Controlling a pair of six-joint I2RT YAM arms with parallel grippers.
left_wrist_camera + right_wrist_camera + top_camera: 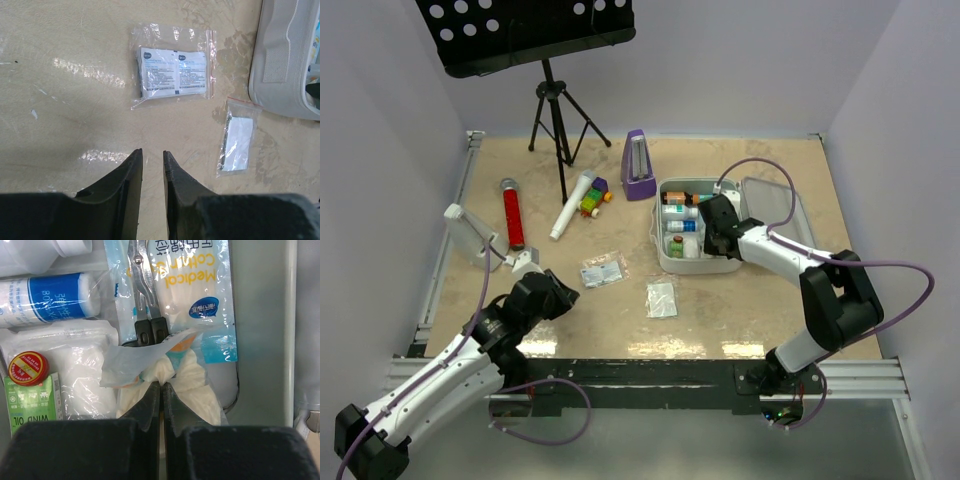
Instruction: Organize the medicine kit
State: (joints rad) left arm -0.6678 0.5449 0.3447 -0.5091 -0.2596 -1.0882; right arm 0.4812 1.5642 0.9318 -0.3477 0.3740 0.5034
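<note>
From my console the table (750, 310) showed as a beige, marbled sheet with soft glare patches, boxed in by plain pale walls (740, 60) on the left, far and right sides. A black perforated music stand (525, 30) on a tripod stood at the far left. Near it on the surface lay a red cylinder (512, 215), a white tube (572, 205) and a few coloured blocks (593, 200), with a purple metronome (639, 165) upright just right of them.

The medicine kit (665, 255) sat right of centre, just right of the metronome, its lid flung flat open to the right. Two clear bags lay on the table near its left side: a zip bag (172, 67) of printed sachets, and a smaller bag (237, 137) closer to the case.

The left end effector (152, 152) hovered above bare table on the near side of those bags, its fingers parted by a narrow gap and holding nothing.

The right end effector (160, 385) was down inside the kit, fingers pressed together on the wrapper of a crumpled packet (192, 375) of white material. Beyond it I saw scissors (142, 295) lying over a cotton pack (185, 280), and to the left a blue-and-white roll (50, 297), a red tin (27, 367) and a green box (30, 400).
</note>
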